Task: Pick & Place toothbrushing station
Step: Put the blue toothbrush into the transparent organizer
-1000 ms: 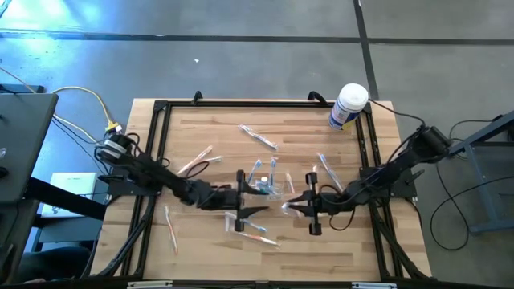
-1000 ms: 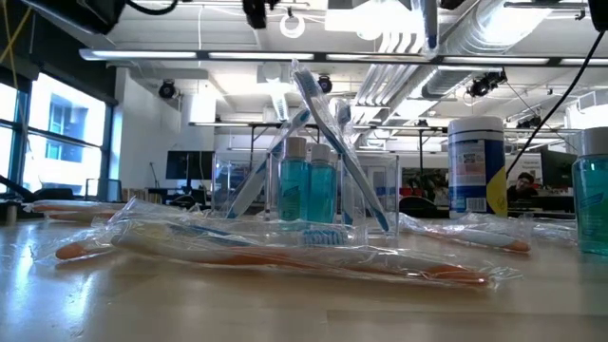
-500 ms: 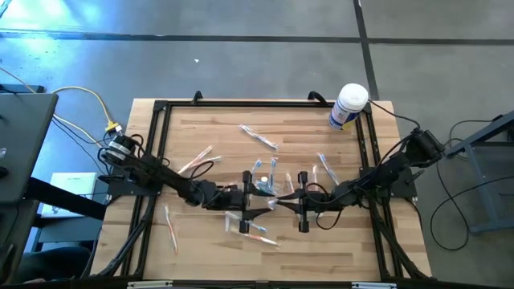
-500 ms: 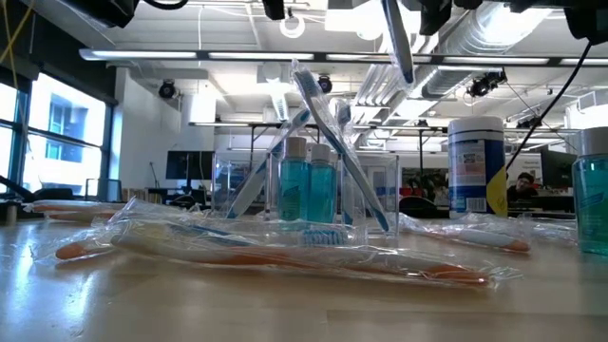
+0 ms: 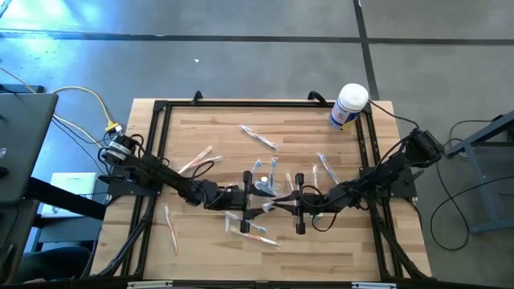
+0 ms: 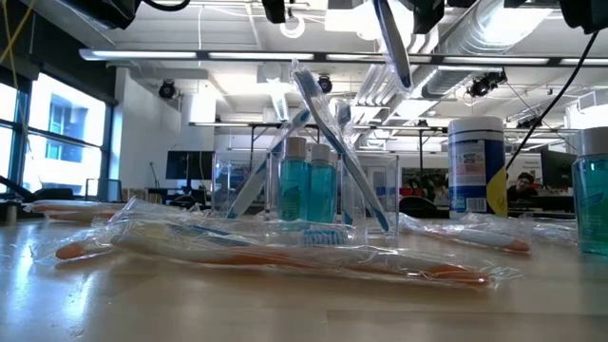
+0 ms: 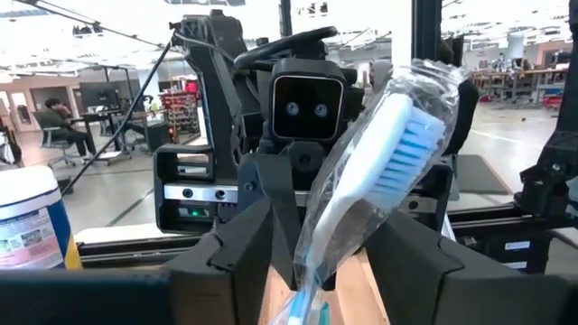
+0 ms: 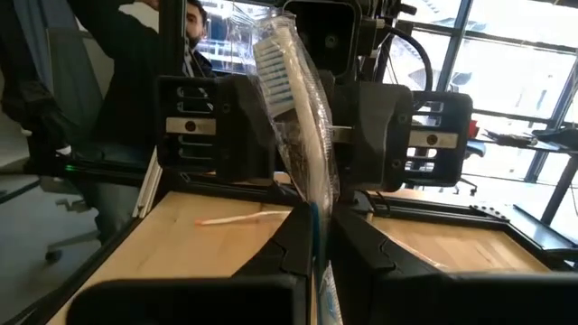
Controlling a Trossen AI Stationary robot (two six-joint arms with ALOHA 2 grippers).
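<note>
Both grippers are meeting over the middle of the table, a wrapped toothbrush between them.

From above, we are seeing the left gripper (image 5: 259,201) and right gripper (image 5: 283,205) facing each other beside the toothbrushing station (image 5: 263,186), mid-table. From table height, the clear station (image 6: 309,190) is standing upright among wrapped brushes. In the right wrist view, our right fingers are pinching shut on the wrapped toothbrush (image 8: 298,108); in the left wrist view, the parted left fingers (image 7: 239,262) are flanking it (image 7: 375,181).
</note>
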